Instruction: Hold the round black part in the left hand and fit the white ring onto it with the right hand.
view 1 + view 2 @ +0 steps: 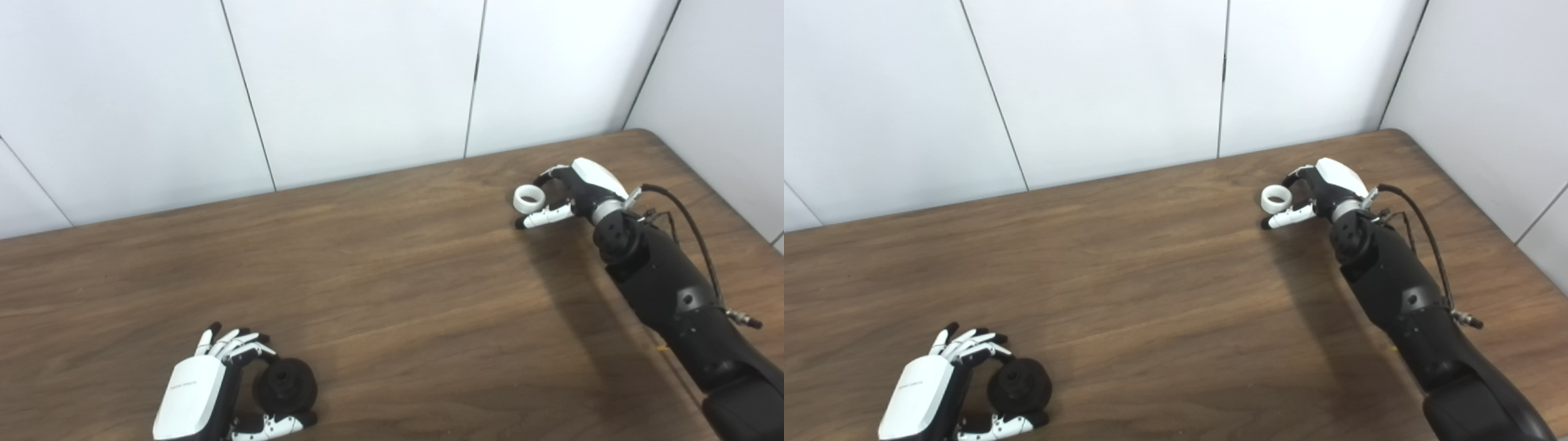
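The round black part (pixel 285 383) rests on the wooden table (pixel 392 275) near the front left, its central hub facing up. My left hand (pixel 211 386) wraps it from the left, fingers (pixel 236 343) curled over its far side and thumb along its near side. Far off at the back right, the white ring (pixel 529 197) sits between the dark fingers and white thumb of my right hand (pixel 1317 190), which is shut on it. I cannot tell whether the ring touches the table.
White wall panels (pixel 367 79) stand right behind the table's far edge. The rounded back-right table corner (pixel 649 135) lies just beyond my right hand. A black cable (pixel 692 226) loops off my right forearm. Bare wood stretches between the two hands.
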Controlling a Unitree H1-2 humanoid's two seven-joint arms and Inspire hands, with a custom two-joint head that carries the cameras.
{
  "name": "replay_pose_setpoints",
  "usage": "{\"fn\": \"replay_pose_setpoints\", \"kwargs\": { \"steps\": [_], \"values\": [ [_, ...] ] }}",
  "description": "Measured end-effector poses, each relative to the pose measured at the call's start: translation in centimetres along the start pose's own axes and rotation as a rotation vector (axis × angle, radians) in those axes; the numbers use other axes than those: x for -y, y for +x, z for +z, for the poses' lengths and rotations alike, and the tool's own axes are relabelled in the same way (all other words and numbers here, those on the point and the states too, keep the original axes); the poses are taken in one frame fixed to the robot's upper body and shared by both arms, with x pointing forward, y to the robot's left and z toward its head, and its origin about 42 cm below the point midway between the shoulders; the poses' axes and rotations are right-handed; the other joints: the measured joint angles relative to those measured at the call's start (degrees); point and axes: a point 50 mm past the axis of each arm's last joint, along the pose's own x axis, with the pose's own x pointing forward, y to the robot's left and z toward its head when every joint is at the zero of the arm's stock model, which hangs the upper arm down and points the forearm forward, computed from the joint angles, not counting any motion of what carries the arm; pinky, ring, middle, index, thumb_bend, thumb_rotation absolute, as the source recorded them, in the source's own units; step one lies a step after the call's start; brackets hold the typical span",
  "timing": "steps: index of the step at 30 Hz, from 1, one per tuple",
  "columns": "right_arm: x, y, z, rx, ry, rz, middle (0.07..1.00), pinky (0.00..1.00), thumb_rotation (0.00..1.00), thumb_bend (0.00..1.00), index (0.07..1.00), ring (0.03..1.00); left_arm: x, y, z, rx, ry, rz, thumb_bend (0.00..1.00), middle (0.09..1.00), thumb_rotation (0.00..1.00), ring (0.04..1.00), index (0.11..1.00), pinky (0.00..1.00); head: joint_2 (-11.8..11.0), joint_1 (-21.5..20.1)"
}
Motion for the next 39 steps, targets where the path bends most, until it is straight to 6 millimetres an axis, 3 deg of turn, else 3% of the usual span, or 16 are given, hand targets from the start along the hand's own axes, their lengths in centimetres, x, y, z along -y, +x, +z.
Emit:
{"fn": "replay_pose_setpoints", "kwargs": {
  "steps": [31, 39],
  "values": [
    [0.20, 0.43, 0.70, 0.001, 0.004, 0.000, 0.915, 1.00, 0.35, 0.80, 0.714, 0.977, -0.01, 0.01, 0.07, 0.000, -0.002, 0.002, 0.52, 0.778, 0.05, 0.871, 0.484, 1.00, 0.61, 0.53],
    [0.26, 0.52, 0.57, -0.005, 0.011, -0.001, 0.892, 1.00, 0.29, 0.78, 0.636, 0.977, 0.00, 0.02, 0.08, 0.000, -0.002, 0.002, 0.52, 0.776, 0.05, 0.872, 0.484, 1.00, 0.62, 0.53]
  ]
}}
